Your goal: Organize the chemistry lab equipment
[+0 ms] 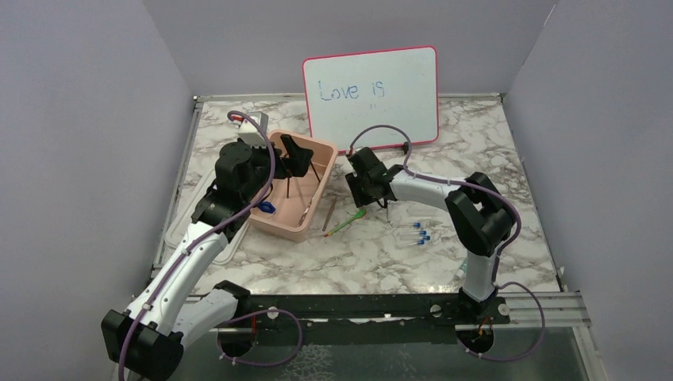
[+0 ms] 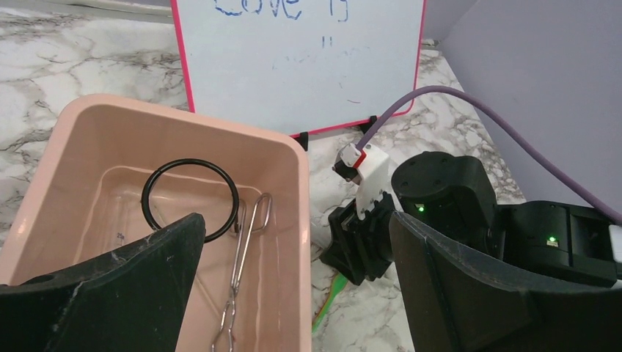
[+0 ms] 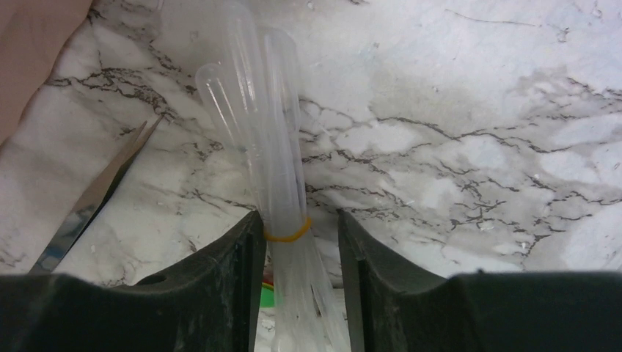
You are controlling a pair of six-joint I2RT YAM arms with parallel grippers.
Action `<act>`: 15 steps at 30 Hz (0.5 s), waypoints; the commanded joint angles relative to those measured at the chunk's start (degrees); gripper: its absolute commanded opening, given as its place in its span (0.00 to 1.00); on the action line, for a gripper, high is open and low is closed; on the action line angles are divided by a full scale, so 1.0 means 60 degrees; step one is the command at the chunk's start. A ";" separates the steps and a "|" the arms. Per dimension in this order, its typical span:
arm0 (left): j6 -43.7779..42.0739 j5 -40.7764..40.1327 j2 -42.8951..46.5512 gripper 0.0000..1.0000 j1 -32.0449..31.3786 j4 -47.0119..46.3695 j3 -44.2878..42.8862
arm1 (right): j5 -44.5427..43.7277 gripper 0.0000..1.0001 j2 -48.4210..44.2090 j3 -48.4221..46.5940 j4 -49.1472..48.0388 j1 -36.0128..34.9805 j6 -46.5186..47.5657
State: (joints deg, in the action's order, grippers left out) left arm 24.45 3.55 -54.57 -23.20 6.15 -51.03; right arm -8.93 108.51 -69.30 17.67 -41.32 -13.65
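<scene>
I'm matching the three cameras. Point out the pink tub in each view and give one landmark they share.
Top external: the pink tub sits left of centre on the table.
Left wrist: it fills the left half, with the ring stand and tongs inside.
Right wrist: only a corner of it shows, at the top left edge.
Shared landmark: the marble tabletop, visible in all three views.

Left wrist view: the black wire ring [image 2: 191, 162] loses its lower arc behind a finger of the left tool [image 2: 293, 220], and the thin metal tongs [image 2: 239, 257] run off the bottom edge. Over on the right, the banded clear bundle [image 3: 264, 147] sinks between the right tool [image 3: 297, 216] fingers; pinched or loose, can't tell. From above, the blue-capped tubes [image 1: 418, 232] are mere specks.
</scene>
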 commanded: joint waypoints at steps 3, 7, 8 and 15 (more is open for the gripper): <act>0.0274 0.0274 -0.0027 0.98 0.0036 0.0161 -0.0495 | 0.0955 0.34 0.0041 -0.0188 -0.0468 0.0352 0.0417; 0.0520 0.0430 -0.0090 0.98 0.0051 0.0120 -0.0595 | 0.1077 0.29 -0.0530 0.0090 -0.0817 0.0377 0.0185; 0.0600 0.0488 -0.0123 0.99 0.0045 0.0110 -0.0613 | 0.1070 0.28 -0.0678 0.0154 -0.0925 0.0382 0.0091; 0.1311 0.0946 -0.0275 0.99 0.0053 0.0195 -0.0759 | 0.0962 0.26 -0.2510 0.0890 -0.1399 0.0412 -0.0703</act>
State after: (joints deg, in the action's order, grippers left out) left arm 28.77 5.89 -55.79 -23.20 6.98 -53.15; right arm -3.90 101.23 -66.06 13.43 -38.94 -14.48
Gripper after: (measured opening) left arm 0.985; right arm 0.273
